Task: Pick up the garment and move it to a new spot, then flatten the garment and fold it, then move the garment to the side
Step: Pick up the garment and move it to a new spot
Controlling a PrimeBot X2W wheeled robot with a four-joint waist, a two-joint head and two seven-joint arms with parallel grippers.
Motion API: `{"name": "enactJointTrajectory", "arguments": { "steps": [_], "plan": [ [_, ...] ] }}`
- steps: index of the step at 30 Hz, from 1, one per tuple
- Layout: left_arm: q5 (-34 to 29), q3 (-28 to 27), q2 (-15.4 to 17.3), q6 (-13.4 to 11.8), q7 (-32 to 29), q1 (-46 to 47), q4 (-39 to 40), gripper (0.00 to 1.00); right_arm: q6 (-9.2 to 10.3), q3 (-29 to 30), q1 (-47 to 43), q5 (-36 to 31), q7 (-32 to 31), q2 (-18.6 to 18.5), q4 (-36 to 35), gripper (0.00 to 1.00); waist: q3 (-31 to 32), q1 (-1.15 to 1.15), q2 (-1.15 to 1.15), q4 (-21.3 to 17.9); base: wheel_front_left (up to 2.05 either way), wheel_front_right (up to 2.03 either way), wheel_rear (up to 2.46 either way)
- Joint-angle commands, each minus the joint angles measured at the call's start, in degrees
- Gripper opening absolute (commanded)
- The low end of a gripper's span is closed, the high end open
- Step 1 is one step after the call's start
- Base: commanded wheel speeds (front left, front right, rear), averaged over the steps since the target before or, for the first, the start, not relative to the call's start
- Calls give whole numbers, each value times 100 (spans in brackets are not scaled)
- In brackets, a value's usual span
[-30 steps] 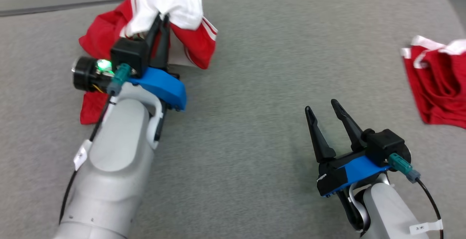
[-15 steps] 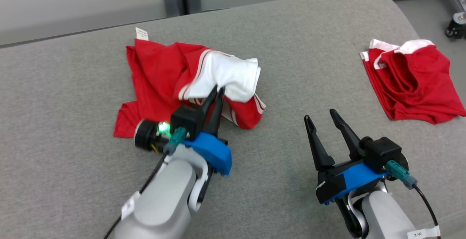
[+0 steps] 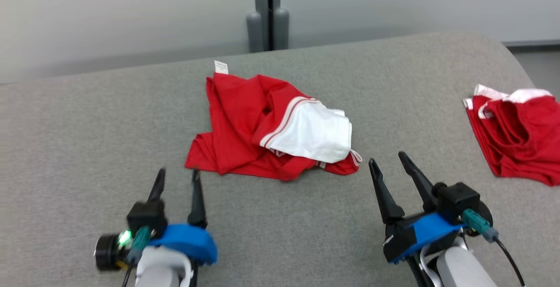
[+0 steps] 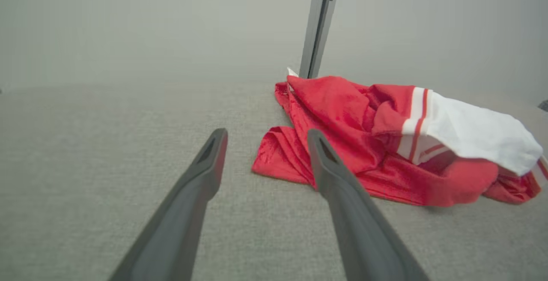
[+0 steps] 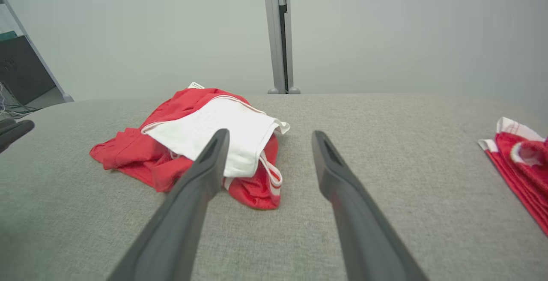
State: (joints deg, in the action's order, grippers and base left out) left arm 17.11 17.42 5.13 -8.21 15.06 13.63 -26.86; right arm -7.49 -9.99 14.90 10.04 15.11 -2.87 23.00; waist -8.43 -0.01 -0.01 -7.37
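The grey table (image 3: 280, 234) stretches ahead of both your hands. The red garment (image 3: 238, 120) lies crumpled on it, just beyond your left hand (image 3: 178, 172) and ahead of your right hand (image 3: 386, 157) toward its inner side, touching neither. A second red garment (image 3: 520, 147) lies well off to the right hand's outer side. Both hands are empty, fingers spread apart.

The garment is bunched in layers, with its white panel (image 3: 315, 131) folded over the red. Pinch there and you will likely lift several layers together, so it won't spread flat. Pinch too shallow at the near hem and the thin cloth may slip out. Come down too steep and your fingertips will dig into the table covering. The small label (image 3: 221, 66) marks the far corner.
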Motion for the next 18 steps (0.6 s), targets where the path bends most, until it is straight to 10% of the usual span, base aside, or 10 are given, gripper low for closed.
{"name": "enactJointTrajectory", "arguments": {
  "steps": [1, 18],
  "plan": [
    [-52, -133, -2, 10, 15, -198, 73, 100, -1, 31, -112, -24, 5, -11, 30, 100, 78, 1, 1, 31, 0, 0, 0],
    [-554, -853, -225, 364, 16, -1026, 408, 100, -1, 496, -111, 434, 4, -11, 483, 100, 145, 1, 1, 647, 0, 0, 0]
  ]
}}
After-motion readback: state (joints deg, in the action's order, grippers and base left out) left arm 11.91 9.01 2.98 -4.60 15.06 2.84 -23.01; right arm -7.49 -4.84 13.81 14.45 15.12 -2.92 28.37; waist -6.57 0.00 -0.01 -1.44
